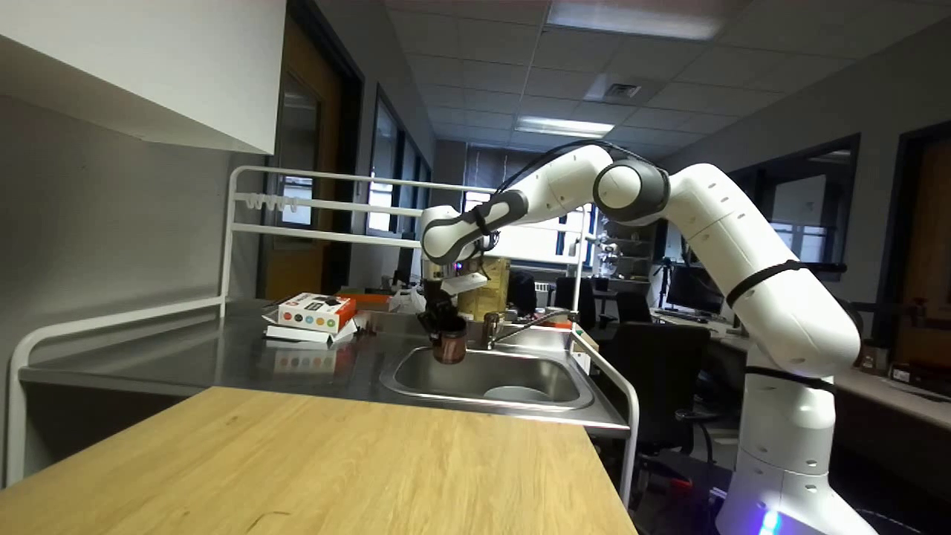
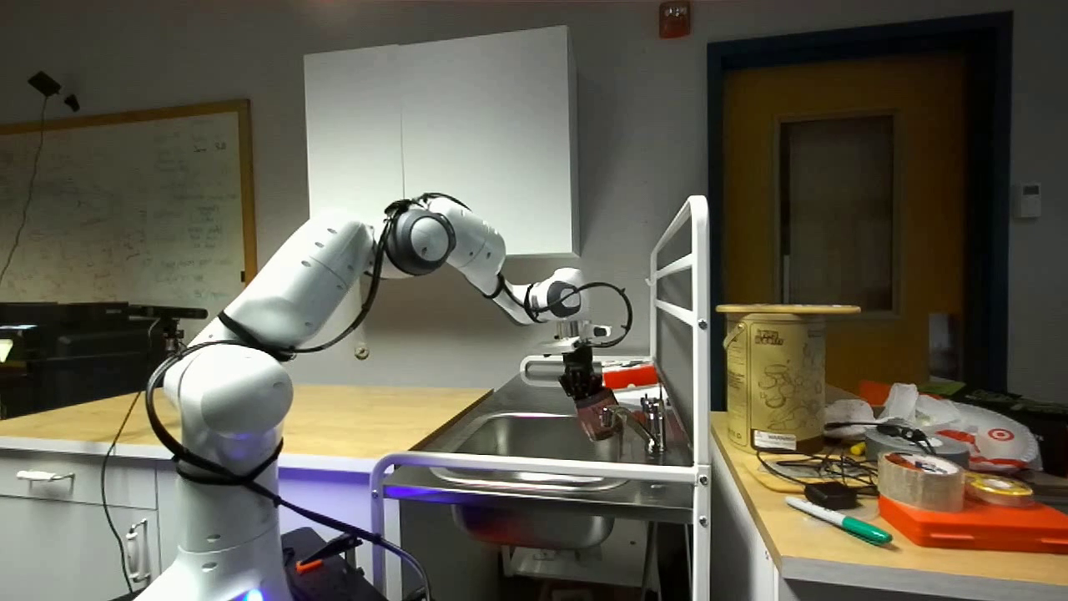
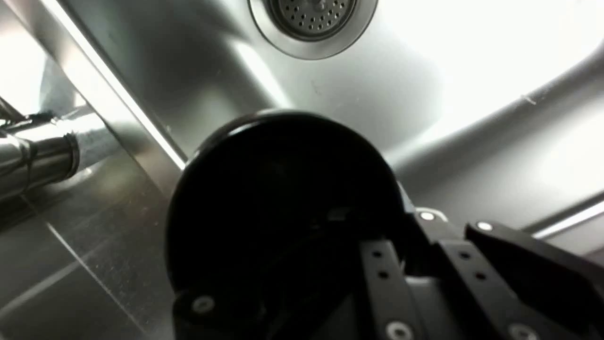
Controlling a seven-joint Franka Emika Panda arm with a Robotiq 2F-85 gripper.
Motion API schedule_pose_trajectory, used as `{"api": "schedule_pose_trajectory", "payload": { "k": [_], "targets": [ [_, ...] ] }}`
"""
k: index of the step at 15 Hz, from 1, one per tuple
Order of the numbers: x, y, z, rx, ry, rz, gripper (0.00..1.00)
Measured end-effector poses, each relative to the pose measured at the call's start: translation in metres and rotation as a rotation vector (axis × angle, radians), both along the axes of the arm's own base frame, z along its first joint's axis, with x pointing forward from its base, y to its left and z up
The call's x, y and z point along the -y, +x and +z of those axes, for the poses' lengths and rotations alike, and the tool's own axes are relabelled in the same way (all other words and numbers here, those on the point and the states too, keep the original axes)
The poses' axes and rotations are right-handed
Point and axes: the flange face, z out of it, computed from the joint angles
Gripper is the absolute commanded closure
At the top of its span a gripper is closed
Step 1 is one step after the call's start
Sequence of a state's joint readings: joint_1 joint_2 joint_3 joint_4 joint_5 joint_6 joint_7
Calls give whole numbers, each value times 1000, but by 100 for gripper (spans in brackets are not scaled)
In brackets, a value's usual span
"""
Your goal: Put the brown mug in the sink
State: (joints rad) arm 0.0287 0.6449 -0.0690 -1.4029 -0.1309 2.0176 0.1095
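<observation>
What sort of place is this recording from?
Probably a lab or office with a small kitchen set-up: there's a sink in a metal counter, a whiteboard, and black office chairs.

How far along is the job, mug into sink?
Done: the mug is lifted in the hand. In progress: it hangs tilted, apparently over the edge of the sink, near the tap. Left: probably lowering it inside and releasing; the hand is closed on it.
</observation>
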Motion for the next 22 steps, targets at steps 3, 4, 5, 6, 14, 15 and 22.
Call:
{"api": "schedule_pose_trajectory", "payload": {
  "k": [3,4,5,6,14,15,22],
  "targets": [
    [-16,-19,-17,-47,-4,-7,94],
    [-21,-25,-24,-64,-4,-7,95],
    [-25,-31,-30,-78,-4,-7,94],
    [-29,-35,-35,-90,-3,-3,94],
    [-42,-47,-50,-128,142,11,94],
    [-42,-47,-52,-131,166,19,94],
    [-37,-49,-91,-184,229,59,94]
  ]
}}
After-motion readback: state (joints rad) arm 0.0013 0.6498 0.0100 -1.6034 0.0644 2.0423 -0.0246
